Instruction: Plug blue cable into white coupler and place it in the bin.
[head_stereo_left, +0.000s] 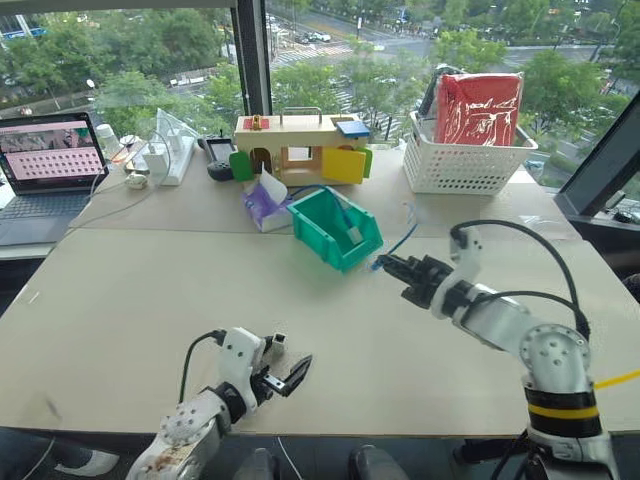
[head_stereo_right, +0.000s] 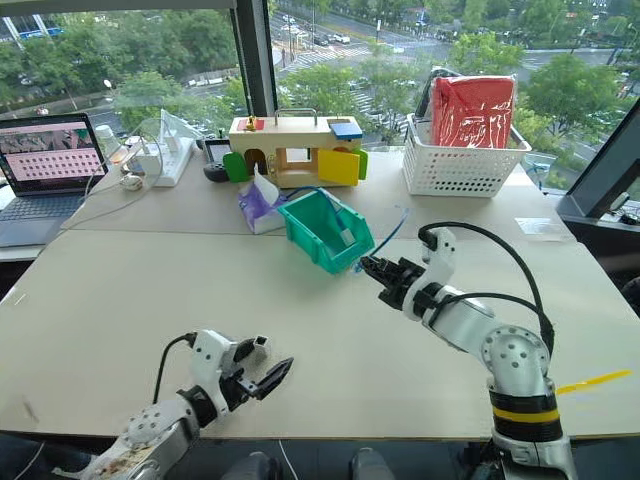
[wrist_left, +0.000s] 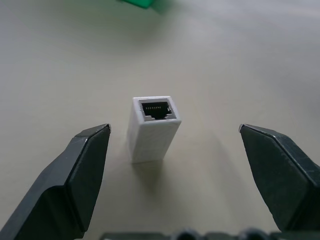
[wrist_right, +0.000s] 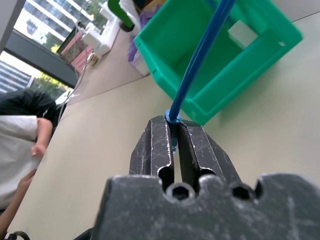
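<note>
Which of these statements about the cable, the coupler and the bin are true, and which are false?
1. The right gripper is shut on the blue cable. True.
2. The coupler is already held by the left gripper. False: the gripper is open, with the coupler standing on the table between its fingers.
3. The cable is plugged into the coupler. False: the socket is empty.
4. The bin stands in front of the toy house. True.
5. The coupler lies in the bin. False: it is on the table.
</note>
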